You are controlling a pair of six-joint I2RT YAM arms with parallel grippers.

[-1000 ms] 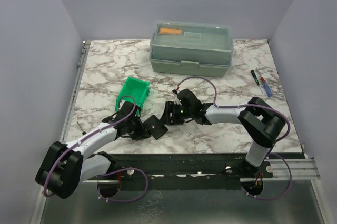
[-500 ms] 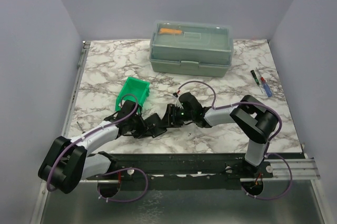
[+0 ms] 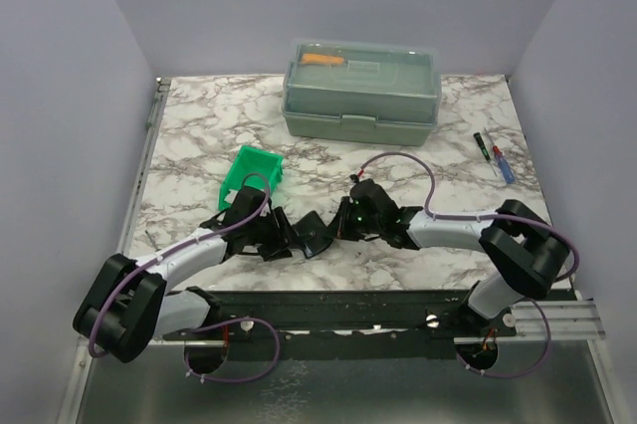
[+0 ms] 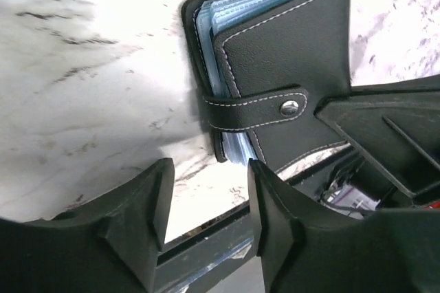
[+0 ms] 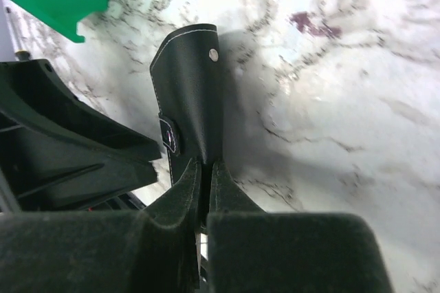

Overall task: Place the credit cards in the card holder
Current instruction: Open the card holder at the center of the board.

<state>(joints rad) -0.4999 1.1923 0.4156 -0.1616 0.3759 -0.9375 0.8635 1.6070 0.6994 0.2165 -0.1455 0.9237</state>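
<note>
**Right claw pinches the card holder; left claw spread beside it**

The card holder (image 4: 289,66) is near the front edge of the marble worktop (image 3: 199,135), between the two arms and a little in front of the green bin (image 3: 254,173). It is folded shut. A stitched strap wraps round its open side and is fastened with a small pale stud (image 4: 289,108). Bluish clear pockets (image 4: 227,14) show between the black covers. Whether any credit cards sit in those pockets cannot be told.

The right claw (image 5: 205,190) is pressed together on the card holder, with both fingers closed on one edge of the black cover. In the right wrist view the holder rises away from the fingertips, and a second pale stud shows near its far corner. The green bin is at the upper left of that view, beyond the holder.

The left claw (image 4: 206,190) is spread. Bare worktop and the worktop's front edge show in the gap between its fingers (image 4: 141,210). The strap end of the card holder lies just beyond the fingertips, not between them. Part of the right claw shows at the right side of the left wrist view, against the holder.

From above, the two claws come in from either side and almost meet, with the holder a dark shape between them. A grey-green lidded toolbox (image 3: 361,91) stands at the far edge, well apart, with something orange under its clear lid. Two pens (image 3: 495,157) lie near the right edge.
</note>
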